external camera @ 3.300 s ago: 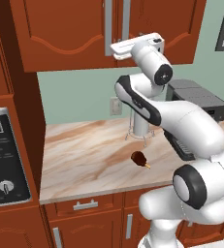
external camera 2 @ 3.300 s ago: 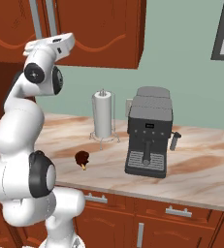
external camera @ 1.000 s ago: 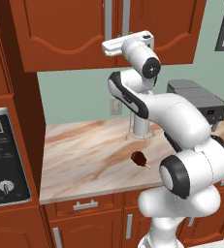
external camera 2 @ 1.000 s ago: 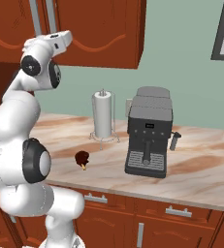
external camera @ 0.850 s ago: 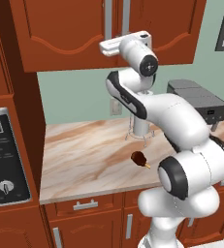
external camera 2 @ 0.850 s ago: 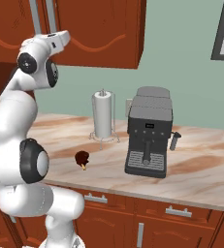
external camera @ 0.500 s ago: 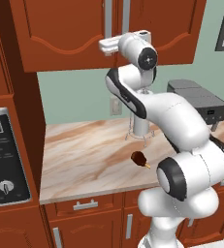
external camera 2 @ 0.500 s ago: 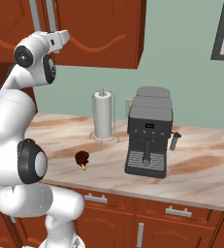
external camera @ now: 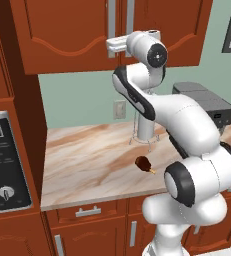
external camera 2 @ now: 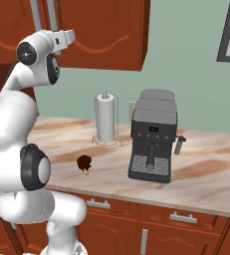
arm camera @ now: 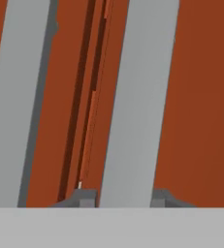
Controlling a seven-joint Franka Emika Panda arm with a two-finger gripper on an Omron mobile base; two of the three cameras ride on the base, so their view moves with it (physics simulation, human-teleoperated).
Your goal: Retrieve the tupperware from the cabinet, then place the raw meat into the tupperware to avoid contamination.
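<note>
Cabinet [external camera: 87, 30] handle [arm camera: 133, 106] seemingly between claw [arm camera: 121, 197] tips

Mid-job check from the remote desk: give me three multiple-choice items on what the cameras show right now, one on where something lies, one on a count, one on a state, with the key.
1. Where does the raw meat lie?
A. on the counter, in front of the paper-towel roll
B. on top of the coffee machine
C. inside the cabinet

2. How many silver bar handles run past the gripper in the hand view?
A. one
B. two
C. four

3. What state are the cabinet doors in?
A. both swung wide
B. one taken off
C. shut

Key:
1 A, the meat sits on the marble counter just forward of the roll's stand.
2 B, two grey bars flank the seam between the doors.
3 C, both base views show the doors flush, with the gripper up at a handle.
</note>
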